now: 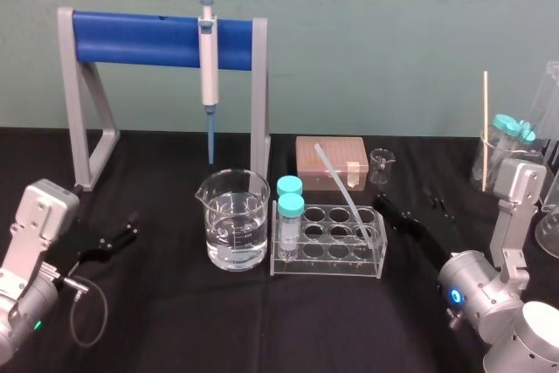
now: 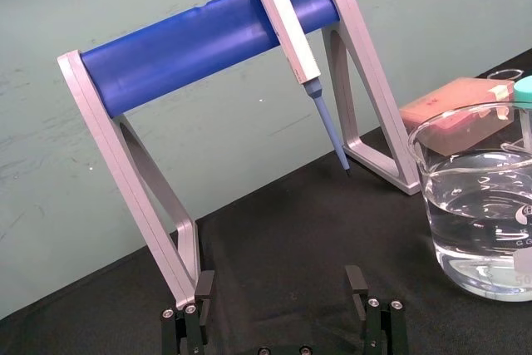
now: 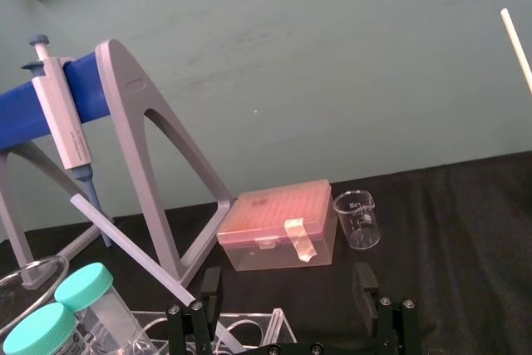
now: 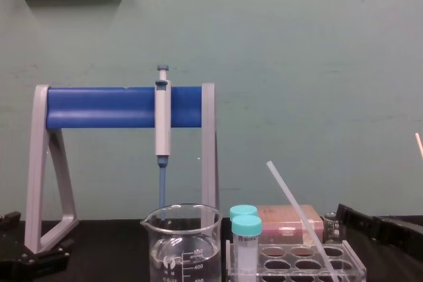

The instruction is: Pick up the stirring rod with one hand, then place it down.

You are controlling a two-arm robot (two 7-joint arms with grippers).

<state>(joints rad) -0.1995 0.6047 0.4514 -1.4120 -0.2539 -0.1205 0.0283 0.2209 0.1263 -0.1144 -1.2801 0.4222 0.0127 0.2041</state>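
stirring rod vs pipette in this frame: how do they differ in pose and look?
Pose: the stirring rod leans tilted in the clear tube rack; the pipette hangs upright from the stand's blue bar.
Look: the stirring rod is translucent white and evenly thin; the pipette is grey-bodied, tapering to a blue tip.
Shared: both long, slim, ungripped; left gripper and right gripper are open.

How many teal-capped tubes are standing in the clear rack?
2. Both stand at the left end of the rack: the front tube nearest the robot, the back tube right behind it, largely hidden. No more show in its other holes.
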